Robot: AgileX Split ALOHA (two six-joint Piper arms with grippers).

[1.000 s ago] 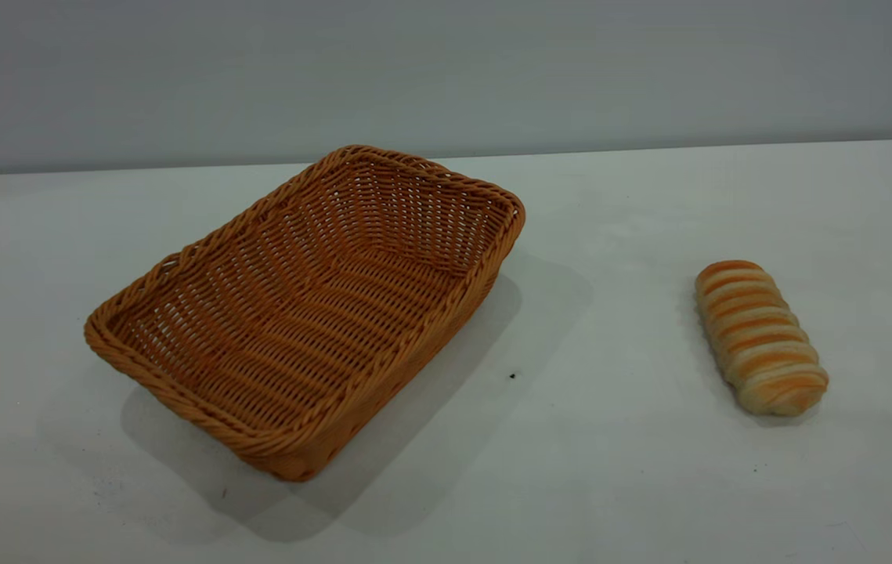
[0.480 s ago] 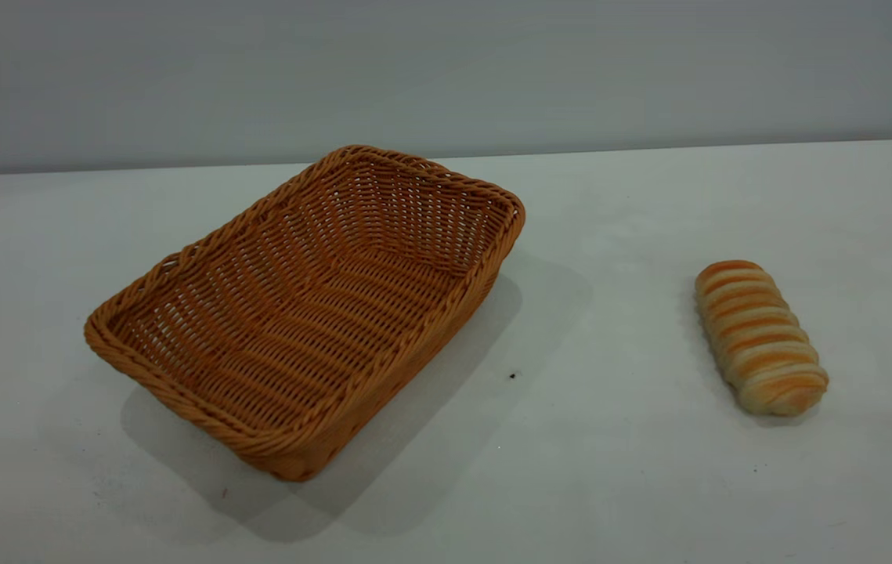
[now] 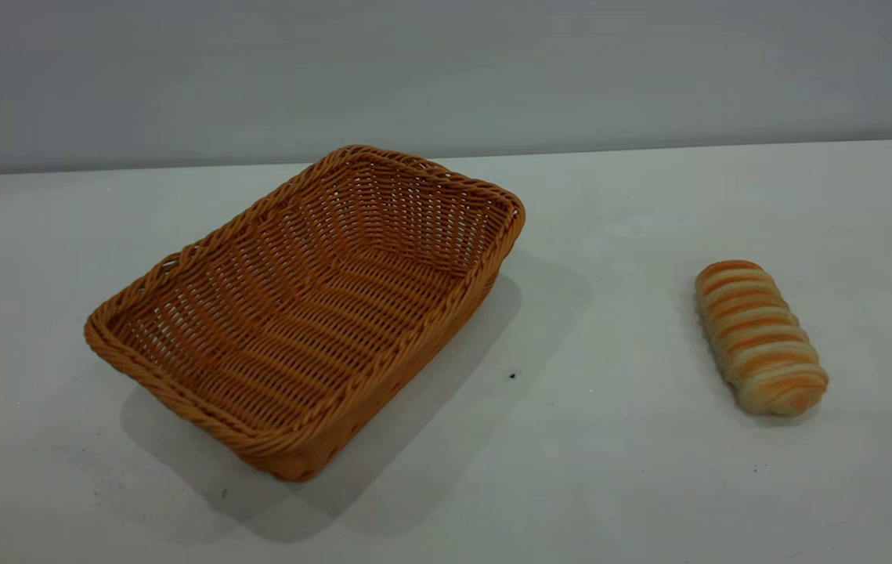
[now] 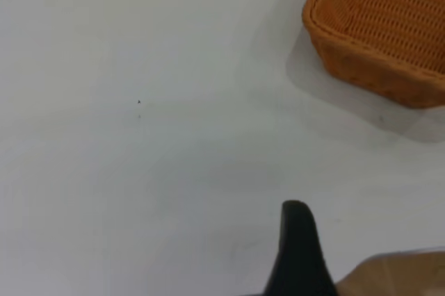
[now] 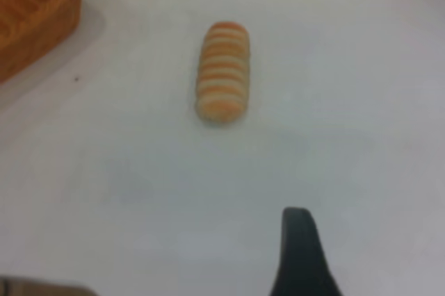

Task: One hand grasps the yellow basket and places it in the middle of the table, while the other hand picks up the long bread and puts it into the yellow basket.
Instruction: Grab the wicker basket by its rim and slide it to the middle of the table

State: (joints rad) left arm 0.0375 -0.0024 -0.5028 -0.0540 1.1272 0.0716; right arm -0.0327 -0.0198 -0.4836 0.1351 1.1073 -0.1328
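A: Where's the stuff sitting rn?

B: Ext. view: your yellow basket sits on the table left of centre, angled, nothing inside. The long bread lies flat on the tabletop well apart to the basket's right, not touching it. Small dark speck on the table between them, nearer the basket.

A: And your grippers?

B: Neither arm shows in the ext. view. L wrist cam: one dark fingertip of your left gripper over bare table, basket corner farther off, no contact. R wrist cam: one dark fingertip of your right gripper above the table, bread ahead of it, apart from it, basket edge off to the side.

A: Fingers spread or closed?

B: Can't tell for either, only one tip visible per cam. Nothing's held against those tips.
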